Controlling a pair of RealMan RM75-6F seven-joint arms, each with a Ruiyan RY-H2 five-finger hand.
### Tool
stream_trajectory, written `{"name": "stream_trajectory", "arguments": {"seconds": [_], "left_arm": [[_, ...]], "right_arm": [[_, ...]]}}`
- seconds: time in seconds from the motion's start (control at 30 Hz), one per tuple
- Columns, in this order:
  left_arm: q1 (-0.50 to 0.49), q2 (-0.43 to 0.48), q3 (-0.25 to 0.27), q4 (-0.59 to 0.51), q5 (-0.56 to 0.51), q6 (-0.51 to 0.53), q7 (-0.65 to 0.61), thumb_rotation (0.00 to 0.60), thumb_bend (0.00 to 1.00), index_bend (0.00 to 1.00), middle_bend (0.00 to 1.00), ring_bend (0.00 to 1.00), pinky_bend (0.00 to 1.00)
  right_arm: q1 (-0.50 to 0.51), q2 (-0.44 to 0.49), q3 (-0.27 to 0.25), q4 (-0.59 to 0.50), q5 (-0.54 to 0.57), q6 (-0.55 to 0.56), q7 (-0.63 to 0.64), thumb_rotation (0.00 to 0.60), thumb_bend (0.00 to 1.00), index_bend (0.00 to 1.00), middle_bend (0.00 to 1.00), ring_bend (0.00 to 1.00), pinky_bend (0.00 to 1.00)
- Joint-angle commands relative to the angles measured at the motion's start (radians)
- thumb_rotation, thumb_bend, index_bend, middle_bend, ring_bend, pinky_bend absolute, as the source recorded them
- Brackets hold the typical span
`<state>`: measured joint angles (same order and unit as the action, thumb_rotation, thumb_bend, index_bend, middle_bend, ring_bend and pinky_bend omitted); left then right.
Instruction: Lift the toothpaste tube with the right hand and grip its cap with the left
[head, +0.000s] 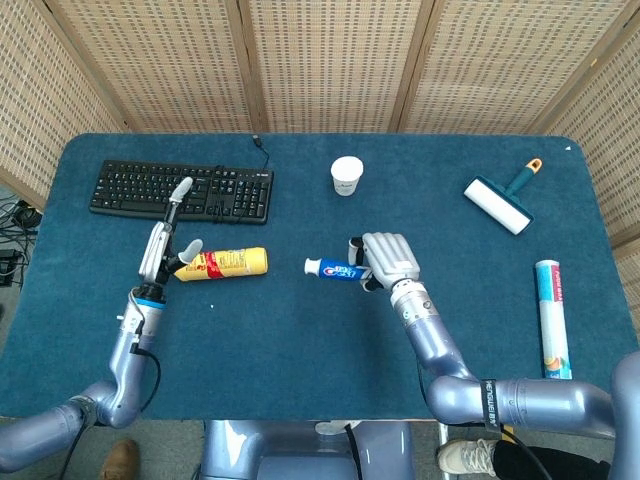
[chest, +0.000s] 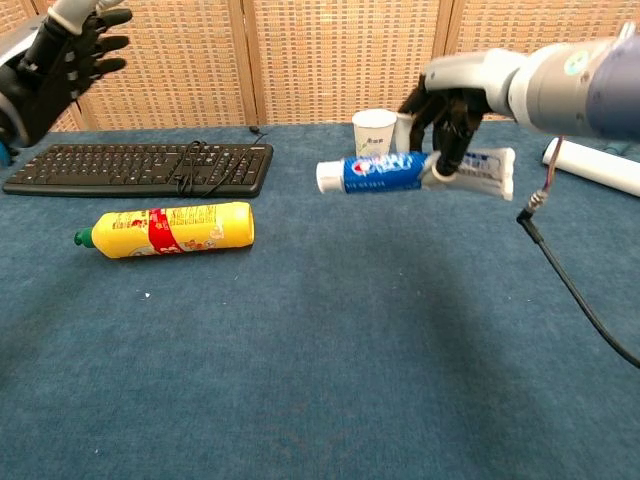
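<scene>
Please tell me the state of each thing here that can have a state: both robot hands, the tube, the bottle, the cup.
Right robot hand: grips the tube, raised.
Left robot hand: open, holds nothing.
Toothpaste tube: held above the table, horizontal, cap on.
Yellow bottle: lying on its side.
Paper cup: upright.

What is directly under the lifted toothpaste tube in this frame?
Only bare blue table cloth lies beneath the toothpaste tube, held aloft by the right robot hand. The fingers cover the tube's middle; the white cup stands behind.
</scene>
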<state>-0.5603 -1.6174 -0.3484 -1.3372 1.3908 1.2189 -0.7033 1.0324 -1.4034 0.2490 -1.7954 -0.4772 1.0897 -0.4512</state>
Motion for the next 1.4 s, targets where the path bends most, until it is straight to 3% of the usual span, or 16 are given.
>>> {"name": "stream_trajectory", "arguments": {"seconds": [0.03,0.23,0.33,0.4,0.47,0.53,0.57,0.67,0.83,0.93,1.0,1.1,1.2,1.27,1.4], "left_arm": [[0.056,0.132,0.063,-0.023,0.029,0.016,0.184,0.193,0.0,0.0,0.0,0.0,0.0],[0.103,0.214,0.101,-0.07,0.0,0.025,0.316,0.225,0.0,0.0,0.0,0.0,0.0],[0.12,0.239,0.108,-0.093,-0.017,0.029,0.346,0.274,0.0,0.0,0.0,0.0,0.0],[0.128,0.251,0.111,-0.105,-0.022,0.033,0.351,0.309,0.0,0.0,0.0,0.0,0.0],[0.135,0.26,0.115,-0.112,-0.023,0.04,0.355,0.315,0.0,0.0,0.0,0.0,0.0],[0.145,0.27,0.12,-0.121,-0.021,0.05,0.358,0.315,0.0,0.0,0.0,0.0,0.0],[0.148,0.274,0.122,-0.125,-0.02,0.053,0.359,0.315,0.0,0.0,0.0,0.0,0.0],[0.163,0.29,0.131,-0.135,-0.017,0.069,0.371,0.317,0.0,0.0,0.0,0.0,0.0],[0.198,0.32,0.153,-0.151,-0.018,0.099,0.416,0.347,0.0,0.0,0.0,0.0,0.0],[0.229,0.339,0.167,-0.176,-0.012,0.138,0.444,0.353,0.0,0.0,0.0,0.0,0.0],[0.262,0.358,0.184,-0.206,0.005,0.184,0.452,0.354,0.0,0.0,0.0,0.0,0.0],[0.315,0.399,0.227,-0.246,0.046,0.241,0.49,0.37,0.0,0.0,0.0,0.0,0.0],[0.391,0.472,0.307,-0.294,0.092,0.295,0.564,0.461,0.0,0.0,0.0,0.0,0.0],[0.42,0.515,0.345,-0.328,0.116,0.304,0.563,0.524,0.0,0.0,0.0,0.0,0.0],[0.457,0.532,0.368,-0.32,0.134,0.334,0.568,0.556,0.0,0.0,0.0,0.0,0.0]], "right_arm": [[-0.018,-0.046,-0.037,0.041,-0.021,0.016,-0.02,0.6,0.87,0.74,0.73,0.69,0.63],[-0.041,-0.119,-0.058,0.104,-0.044,0.023,-0.013,0.6,0.86,0.73,0.72,0.69,0.63],[-0.049,-0.149,-0.061,0.13,-0.059,0.02,-0.008,0.6,0.81,0.71,0.7,0.66,0.63],[-0.055,-0.166,-0.061,0.143,-0.066,0.017,-0.003,0.6,0.61,0.58,0.58,0.56,0.58],[-0.06,-0.177,-0.061,0.149,-0.067,-0.001,0.006,0.6,0.21,0.28,0.3,0.31,0.34],[-0.065,-0.176,-0.057,0.142,-0.064,-0.036,0.023,0.6,0.03,0.08,0.1,0.11,0.14],[-0.067,-0.172,-0.056,0.139,-0.066,-0.046,0.029,0.6,0.0,0.03,0.03,0.04,0.08],[-0.079,-0.152,-0.048,0.116,-0.092,-0.058,0.052,0.6,0.0,0.0,0.0,0.0,0.01],[-0.136,-0.074,-0.058,0.032,-0.214,-0.022,0.101,0.6,0.0,0.0,0.0,0.0,0.0],[-0.191,-0.01,-0.089,-0.014,-0.34,0.033,0.13,0.6,0.0,0.0,0.0,0.0,0.0],[-0.249,0.044,-0.132,-0.029,-0.485,0.093,0.167,0.6,0.0,0.0,0.0,0.0,0.0],[-0.349,0.105,-0.215,0.031,-0.729,0.225,0.224,0.6,0.0,0.0,0.0,0.0,0.0],[-0.484,0.167,-0.317,0.135,-0.905,0.399,0.266,0.6,0.0,0.0,0.0,0.0,0.0],[-0.543,0.175,-0.354,0.21,-0.979,0.465,0.308,0.6,0.0,0.0,0.0,0.0,0.0],[-0.625,0.175,-0.374,0.298,-1.033,0.543,0.342,0.6,0.0,0.0,0.0,0.0,0.0]]}}
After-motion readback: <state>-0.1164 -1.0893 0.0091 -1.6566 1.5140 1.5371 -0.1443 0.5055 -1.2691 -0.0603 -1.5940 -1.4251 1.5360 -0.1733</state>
